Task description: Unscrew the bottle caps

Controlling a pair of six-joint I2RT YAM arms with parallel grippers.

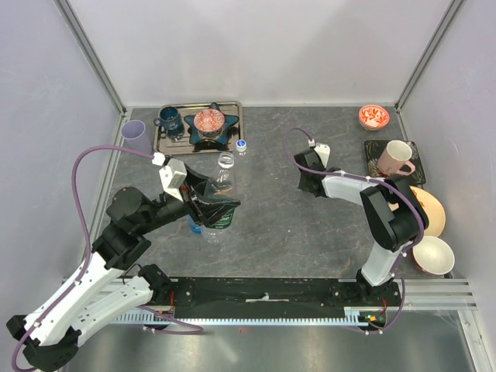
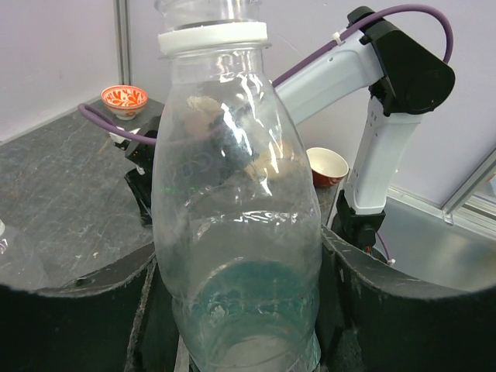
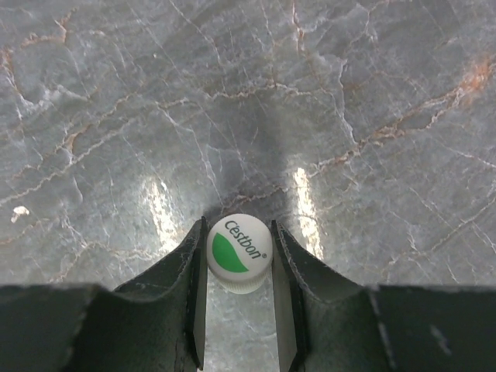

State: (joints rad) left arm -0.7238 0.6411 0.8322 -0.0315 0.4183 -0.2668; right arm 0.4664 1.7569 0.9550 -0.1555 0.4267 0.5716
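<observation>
The right hand (image 3: 238,232) is gripping the white cap with green (image 3: 239,252), its two dark fingers (image 3: 186,294) pressing on opposite sides of the cap's rim. The cap's printed top is facing back up toward the wrist, so its short axis is running along the fingers and its open side is pointing down at the marbled bench (image 3: 349,93) straight below the hand. Whether the cap is touching the bench cannot be told. The left hand (image 1: 215,205) is clamping a clear plastic bottle (image 2: 232,194) around its lower body, one finger on each side. The bottle's long axis is running across the fingers, its base sitting lowest and its neck pointing up. The white neck ring (image 2: 213,37) is showing, and the threaded mouth beyond it is standing bare. A white cap with blue (image 1: 241,144) is on another clear bottle standing on the bench, farther out from the left hand and just beside the edge of a metal tray (image 1: 236,128).
</observation>
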